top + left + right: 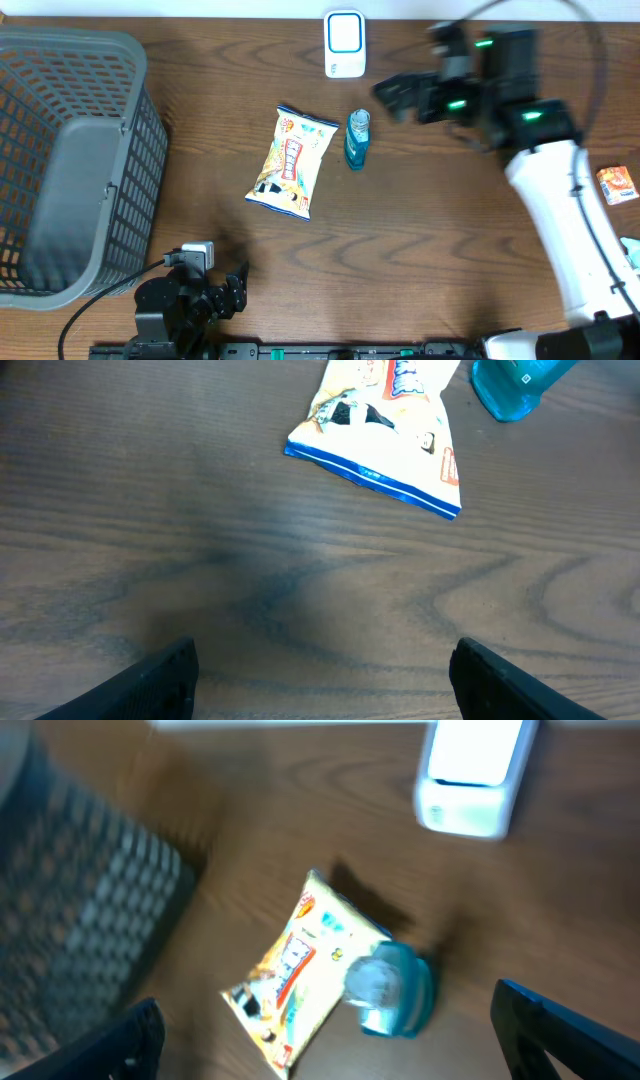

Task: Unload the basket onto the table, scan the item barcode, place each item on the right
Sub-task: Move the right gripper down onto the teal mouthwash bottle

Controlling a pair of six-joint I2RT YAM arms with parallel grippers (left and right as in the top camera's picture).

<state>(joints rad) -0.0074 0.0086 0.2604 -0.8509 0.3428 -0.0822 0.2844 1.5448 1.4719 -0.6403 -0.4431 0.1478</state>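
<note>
while side by side, one snack bag point(291, 162), one bottle point(357, 139)

A blue bottle point(356, 145) with a pale cap is placed just beside a yellow snack bag point(291, 161). The bag is laid flat, slightly tilted, its blue end nearest. A white scanner point(344, 44) is set beyond both.

Item counts.
One mesh basket point(120, 150), one snack bag point(291, 161), one blue bottle point(357, 139), one white scanner point(344, 44), one orange packet point(616, 184).
</note>
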